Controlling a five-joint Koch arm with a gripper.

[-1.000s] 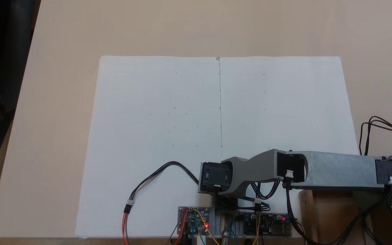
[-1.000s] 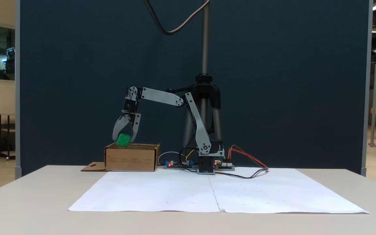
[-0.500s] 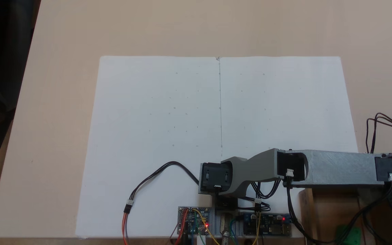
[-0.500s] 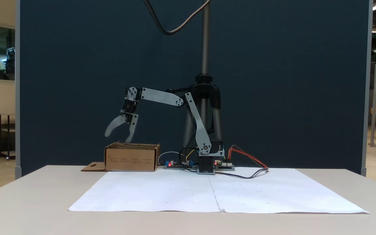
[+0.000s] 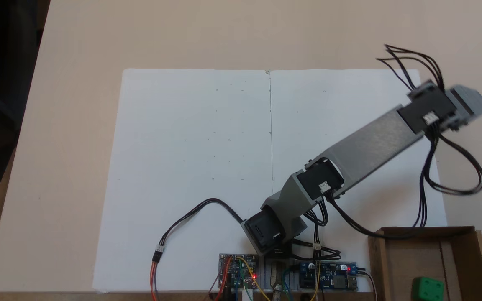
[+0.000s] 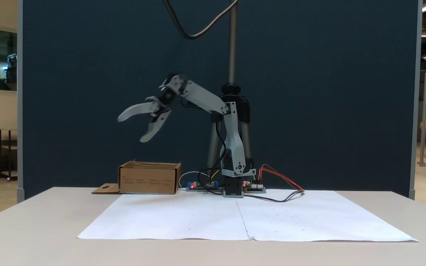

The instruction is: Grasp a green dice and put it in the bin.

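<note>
The arm (image 6: 231,140) stands bent at the elbow, forearm stretched out high above the bench. Its pincer (image 6: 130,128) hangs empty, jaws partly open, tips slanting downward.

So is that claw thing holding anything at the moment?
No, nothing. The gripper is open and empty in the air, and the green dice lies inside the cardboard bin.

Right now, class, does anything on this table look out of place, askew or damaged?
Nothing stands out. The green dice lies inside the cardboard box, which stands upright with its side flap flat on the table. The gripper hangs open in the air, and the white paper lies flat.
</note>
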